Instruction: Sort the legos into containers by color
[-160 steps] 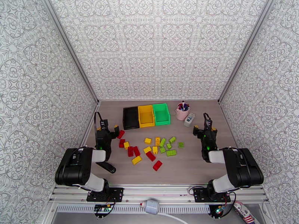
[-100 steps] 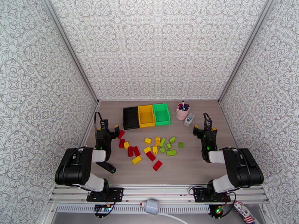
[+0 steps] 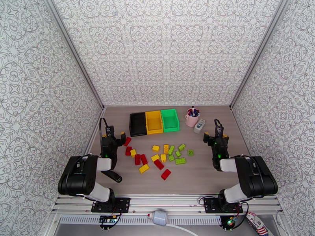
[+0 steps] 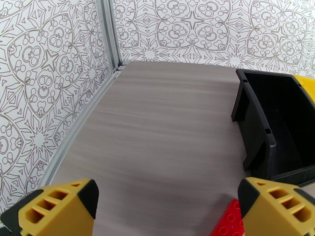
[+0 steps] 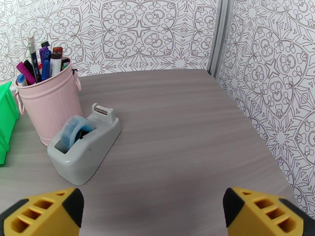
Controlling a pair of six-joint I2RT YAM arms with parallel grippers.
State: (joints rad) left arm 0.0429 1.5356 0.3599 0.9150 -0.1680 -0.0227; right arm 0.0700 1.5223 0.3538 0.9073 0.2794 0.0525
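Nothing has shifted over the last second: you have both arms sitting exactly where they were, so the sort has not begun. At centre left of the top view, the left gripper (image 3: 113, 135) stands spread wide and empty, with a red studded brick (image 4: 231, 219) just beside one yellow finger at the lower right of its wrist view. The right gripper (image 3: 214, 137), centre right, is equally wide and empty. The small red, yellow and lime-green plastic legos (image 3: 159, 156) lie scattered mid-frame on the grey wood-grain table (image 3: 197, 177). Just above them, the black rectangular plastic bin (image 3: 138, 135), yellow bin (image 3: 154, 131) and green bin (image 3: 171, 129) look empty. No brand is legible on the pink metal pen cup (image 5: 47, 103) or the grey tape dispenser (image 5: 84, 154). A striped scrap (image 3: 258, 227) at the lower right carries lettering that partly reads 'Place'.
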